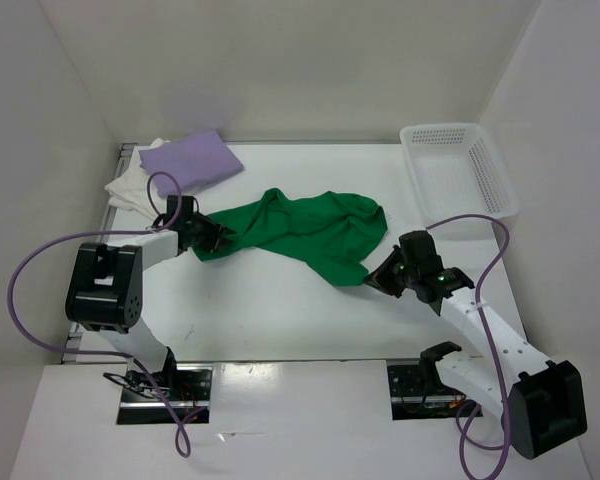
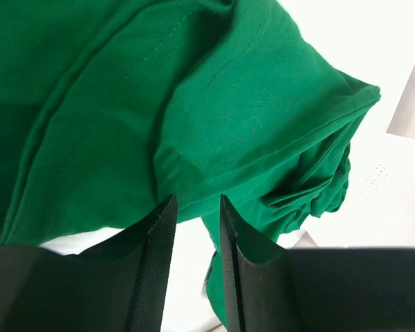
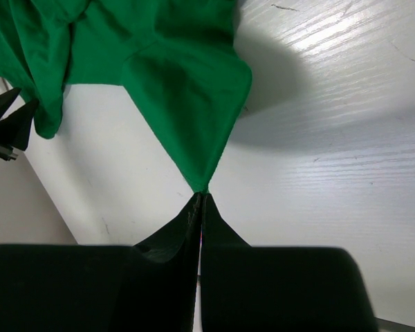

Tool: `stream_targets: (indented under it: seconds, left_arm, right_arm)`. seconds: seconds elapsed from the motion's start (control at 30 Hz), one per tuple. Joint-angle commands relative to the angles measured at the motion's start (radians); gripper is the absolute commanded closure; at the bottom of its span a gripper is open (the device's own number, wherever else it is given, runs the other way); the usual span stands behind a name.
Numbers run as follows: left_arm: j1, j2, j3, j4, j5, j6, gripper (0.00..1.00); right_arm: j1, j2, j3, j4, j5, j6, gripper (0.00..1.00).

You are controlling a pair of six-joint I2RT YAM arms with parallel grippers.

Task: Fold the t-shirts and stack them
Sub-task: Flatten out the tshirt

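Mid-table [image 1: 280, 310], green t-shirt [image 1: 300, 232] (fingers [image 3: 173, 242] at corner)

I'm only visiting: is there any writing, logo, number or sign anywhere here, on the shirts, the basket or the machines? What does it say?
None can be read. The green t-shirt, purple t-shirt, white t-shirt and basket look plain. The left arm and right arm show no legible label. A small green light glows on the right arm, but it is not text.
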Motion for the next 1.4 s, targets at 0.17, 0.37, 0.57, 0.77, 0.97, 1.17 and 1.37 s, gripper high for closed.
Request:
stream_targets:
  seconds: [0.17, 0.37, 0.57, 0.77, 0.97, 1.17, 1.37]
  left_arm:
    - [0.008, -0.05, -0.021, -0.014, -0.016, 0.01, 0.59]
    - [0.017, -0.021, -0.031, -0.025, 0.003, 0.041, 0.54]
    - [0.017, 0.041, 0.003, -0.015, 0.012, 0.052, 0.5]
    - [0.017, 0.074, 0.025, 0.018, 0.026, 0.043, 0.75]
    - [0.017, -0.003, 0.104, -0.026, 0.036, 0.09, 1.0]
    - [0.017, -0.231, 0.192, -0.152, 0.012, 0.185, 1.0]
    - [0.046, -0.414, 0.371, -0.329, -0.008, 0.285, 1.0]
  right_arm:
    - [-0.003, -0.008, -0.004, 0.021, -0.001, -0.014, 1.0]
    - [-0.003, -0.017, -0.004, 0.021, -0.001, -0.014, 1.0]
    - [-0.003, -0.017, -0.004, 0.021, -0.001, -0.014, 1.0]
    - [-0.003, -0.027, -0.004, 0.021, -0.001, -0.014, 1.0]
    - [-0.003, -0.036, -0.004, 0.021, -0.001, -0.014, 1.0]
    - [-0.003, -0.045, 0.076, -0.022, 0.032, -0.037, 1.0]
    - [-0.003, -0.065, 0.194, -0.073, 0.043, -0.082, 1.0]
